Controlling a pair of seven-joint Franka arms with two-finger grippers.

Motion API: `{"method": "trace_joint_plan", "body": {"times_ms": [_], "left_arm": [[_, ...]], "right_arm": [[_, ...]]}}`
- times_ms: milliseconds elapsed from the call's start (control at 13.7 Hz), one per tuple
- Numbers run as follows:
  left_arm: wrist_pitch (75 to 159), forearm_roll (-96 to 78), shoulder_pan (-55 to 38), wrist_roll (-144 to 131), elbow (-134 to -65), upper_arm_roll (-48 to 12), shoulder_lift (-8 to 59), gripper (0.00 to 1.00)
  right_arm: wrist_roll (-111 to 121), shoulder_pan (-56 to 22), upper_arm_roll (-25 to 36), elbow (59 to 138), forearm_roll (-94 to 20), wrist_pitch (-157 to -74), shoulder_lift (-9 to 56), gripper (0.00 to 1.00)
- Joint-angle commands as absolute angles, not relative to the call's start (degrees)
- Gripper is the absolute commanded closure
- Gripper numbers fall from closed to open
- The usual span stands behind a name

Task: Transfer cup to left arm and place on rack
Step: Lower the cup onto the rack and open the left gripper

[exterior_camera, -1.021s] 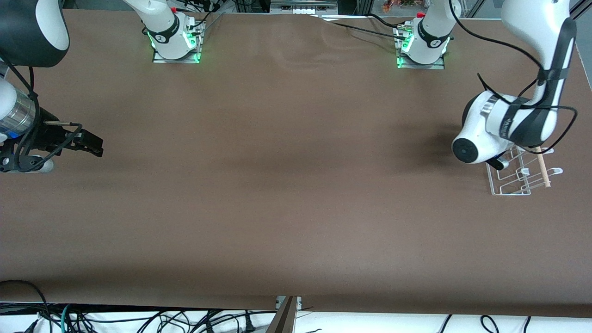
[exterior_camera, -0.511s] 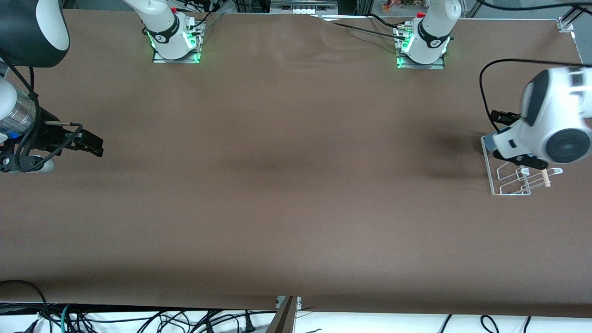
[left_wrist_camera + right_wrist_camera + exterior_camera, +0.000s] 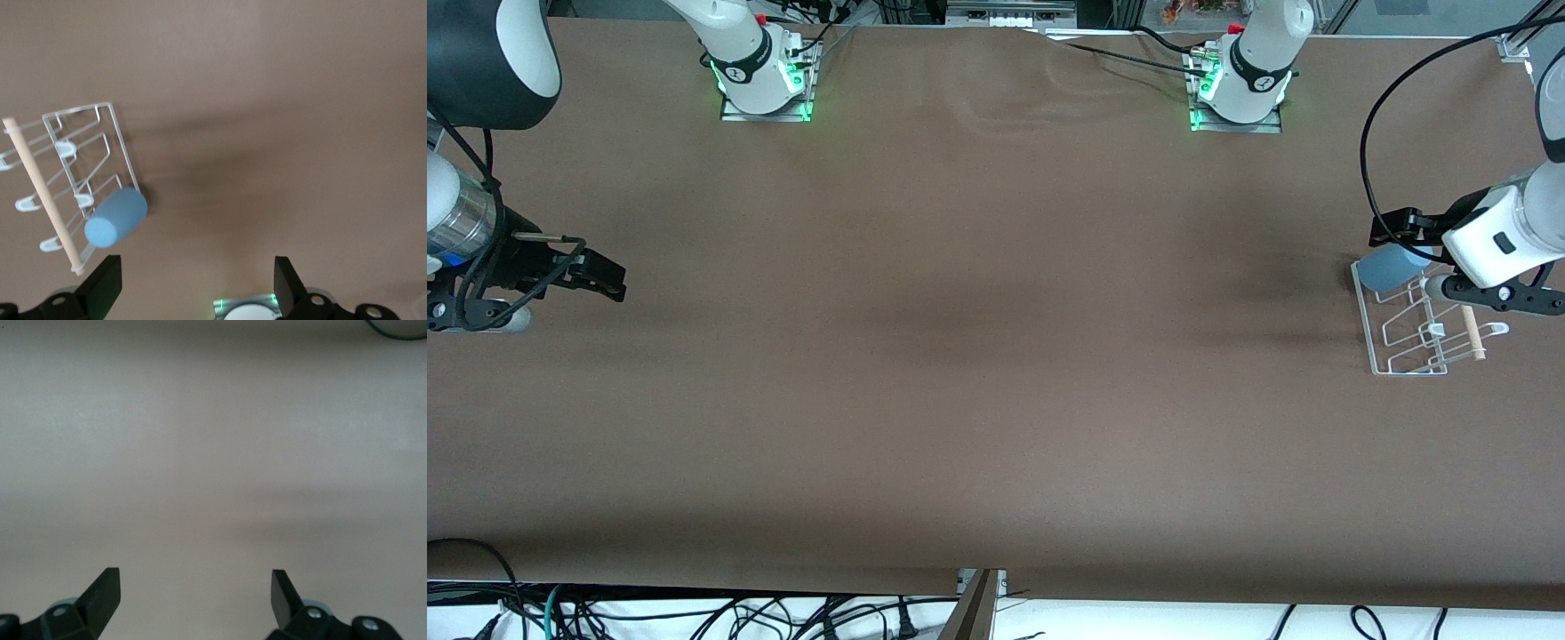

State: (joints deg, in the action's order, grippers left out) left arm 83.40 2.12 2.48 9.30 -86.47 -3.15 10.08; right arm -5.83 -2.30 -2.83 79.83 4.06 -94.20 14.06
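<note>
The light-blue cup [image 3: 1392, 268] [image 3: 117, 217] rests tilted on the wire rack [image 3: 1405, 366] [image 3: 113, 127], at the rack's corner farther from the front camera. The rack stands at the left arm's end of the table, with a wooden dowel [image 3: 1472, 333] [image 3: 40, 187] along one side. My left gripper [image 3: 1449, 262] [image 3: 197, 267] hangs open high above the table, off to the side of the rack, clear of the cup, with nothing between its fingers. At the right arm's end of the table, my right gripper [image 3: 612, 280] [image 3: 195, 577] waits open and empty over bare brown tabletop.
Both arm bases [image 3: 765, 84] [image 3: 1236, 93] stand with green lights along the table edge farthest from the front camera. A black cable [image 3: 1369, 151] loops above the rack. Loose cables [image 3: 694, 613] lie below the table's near edge. The rack sits close to the table's end edge.
The left arm has swung away from above the rack toward the table's end, and the cup now shows on the rack. The right arm has not moved.
</note>
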Motion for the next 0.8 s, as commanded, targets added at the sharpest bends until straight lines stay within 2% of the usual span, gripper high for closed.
{"method": "trace_joint_plan", "body": {"times_ms": [0, 146, 730], "left_arm": [[90.06, 1.14, 0.54, 8.09, -94.00, -3.08, 2.67, 0.00], [97.00, -0.86, -0.61, -0.37, -101.91, -2.99, -2.43, 0.00], [97.65, -0.62, -0.79, -5.01, -102.66, -2.72, -3.43, 0.00]], "right_arm": [[-4.83, -1.76, -3.08, 80.86, 4.66, -93.96, 13.10, 0.00], [-4.83, -1.76, -3.08, 80.86, 4.66, -93.96, 13.10, 0.00], [-4.83, -1.93, -3.16, 80.86, 4.66, -93.87, 12.92, 0.00]]}}
